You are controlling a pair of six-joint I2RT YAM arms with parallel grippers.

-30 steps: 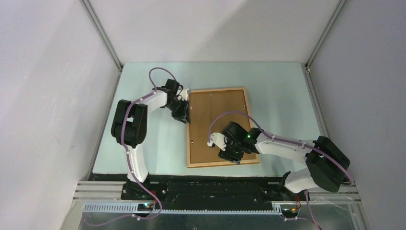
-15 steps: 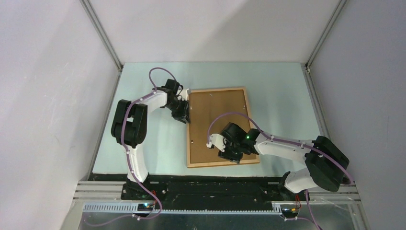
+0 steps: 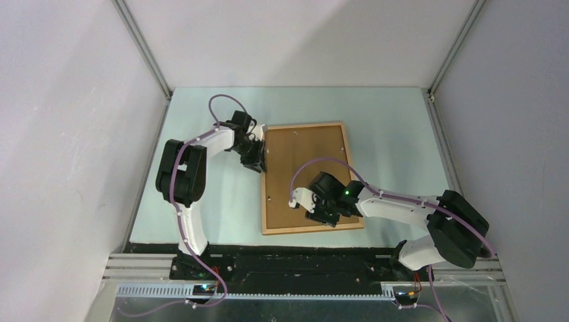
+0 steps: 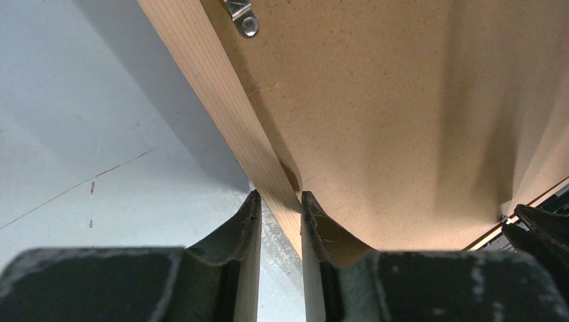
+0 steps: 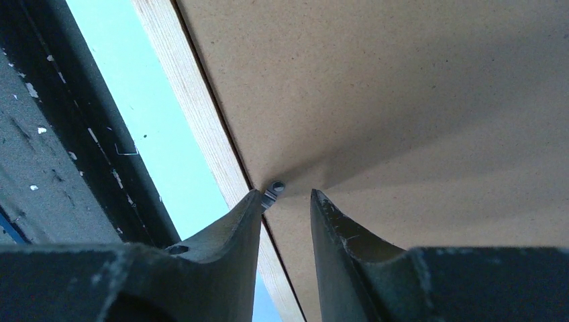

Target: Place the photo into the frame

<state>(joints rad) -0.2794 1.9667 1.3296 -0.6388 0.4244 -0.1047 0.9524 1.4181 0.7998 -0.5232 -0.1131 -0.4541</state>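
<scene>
Only the right arm has moved since a second ago: its head has stayed in place over the near part of the board, but its fingers have drawn closer together. The left arm has not budged.

The frame (image 3: 302, 125) lies face down on the pale worktop (image 3: 389, 134), towards the right of centre, with its long sides running near to far. The left pincer (image 3: 255, 161) is clenched on the frame's left rail near its middle. In the wrist view one finger sits outside the light wood and the other inside against the board, so I judge it is there to pin the frame down while the other arm works.

The right pincer (image 3: 321, 216) hangs low over the near end, with its fingers narrowly apart and gripping nothing I can make out. From its own camera the right pincer (image 5: 286, 194) has its left fingertip right beside a small metal tab (image 5: 273, 190) where board meets moulding. That looks like the retaining tab it means to turn or press, though whether it touches I cannot tell.

As for what the frame holds: the brown backing board (image 3: 302, 151) fills the opening and looks seated inside the moulding. A second metal clip (image 4: 243, 17) shows on the left rail. The photo shows in none of the views. If it is in the frame it lies hidden under the board, and I cannot tell that from here.
</scene>
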